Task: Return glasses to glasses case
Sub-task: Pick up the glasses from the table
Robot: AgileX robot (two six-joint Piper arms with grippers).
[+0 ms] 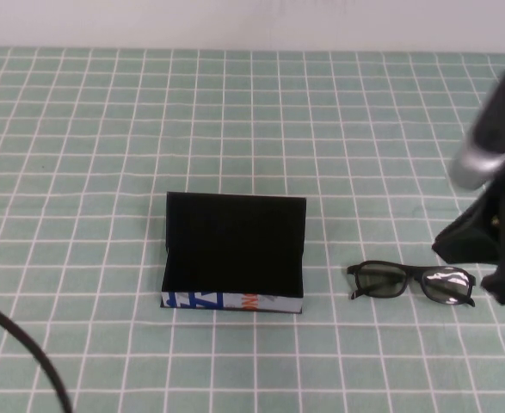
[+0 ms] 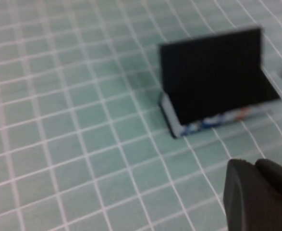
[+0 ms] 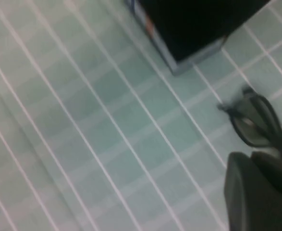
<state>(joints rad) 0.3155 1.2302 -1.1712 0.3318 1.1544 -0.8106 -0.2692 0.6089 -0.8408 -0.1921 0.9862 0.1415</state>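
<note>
The glasses case (image 1: 233, 258) stands open in the middle of the table, its black lid upright behind it and its white printed edge toward me. It also shows in the left wrist view (image 2: 217, 77) and the right wrist view (image 3: 193, 24). The black glasses (image 1: 411, 282) lie on the cloth to the right of the case, apart from it, and show in the right wrist view (image 3: 256, 122). My right gripper (image 1: 504, 286) hangs shut and empty just past the glasses' right end (image 3: 253, 156). My left gripper (image 2: 256, 163) is shut and empty, off to the left of the case.
A green checked cloth (image 1: 106, 155) covers the whole table. A black cable (image 1: 28, 361) crosses the front left corner. A pale wall runs along the far edge.
</note>
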